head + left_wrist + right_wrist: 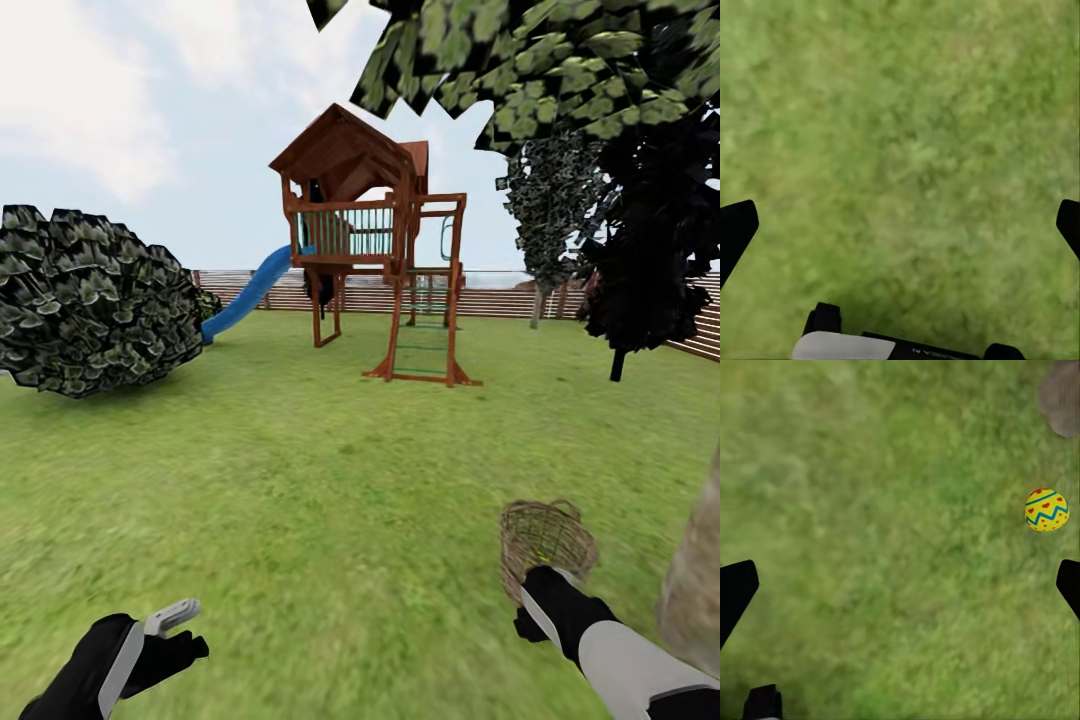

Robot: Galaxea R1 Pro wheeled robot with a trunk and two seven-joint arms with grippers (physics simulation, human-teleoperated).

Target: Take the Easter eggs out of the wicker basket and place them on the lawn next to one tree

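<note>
Your right gripper (900,585) hangs wide open and empty above the lawn (870,510), one Easter egg (1046,510) near the tree trunk (1063,397) (left gripper (900,225) likewise), wicker basket (545,545) beside your right arm.

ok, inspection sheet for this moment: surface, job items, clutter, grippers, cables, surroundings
Surface: lawn, green grass with yellowish patches.
Job's things: wicker basket on the grass ahead of the right arm; one egg lying on the grass near a pale trunk base; tree trunk at the right edge.
Clutter: nothing seen.
Grippers: left gripper open, empty, over grass; right gripper open, empty, over grass.
Cables: nothing seen.
Surroundings: wooden playhouse with blue slide, bush, fence, dark trees.
</note>
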